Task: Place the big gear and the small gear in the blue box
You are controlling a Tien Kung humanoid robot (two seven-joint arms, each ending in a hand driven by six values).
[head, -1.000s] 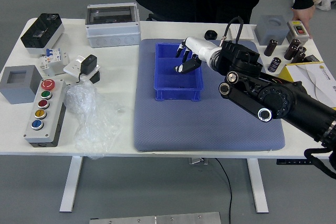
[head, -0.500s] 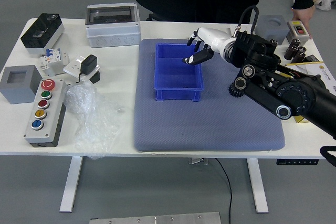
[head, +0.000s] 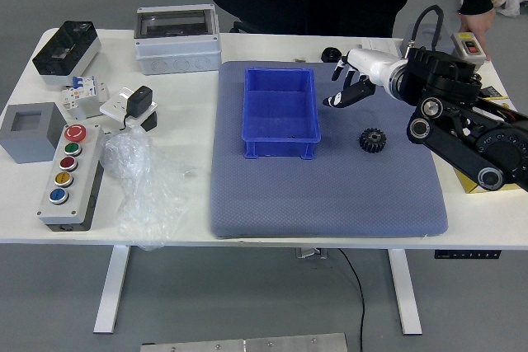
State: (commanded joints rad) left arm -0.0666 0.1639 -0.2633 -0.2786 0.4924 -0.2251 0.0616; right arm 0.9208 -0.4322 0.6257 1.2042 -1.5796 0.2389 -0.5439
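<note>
One gear looks placed: the other black gear (head: 373,140) lies on the mat (head: 322,204), right of the blue box (head: 280,111); a dark round piece (head: 332,54), probably not a gear, sits farther off. The right hand (head: 375,70) hovers with fingers apart, holding nothing. A person's hands (head: 476,23) stay clear of both.
</note>
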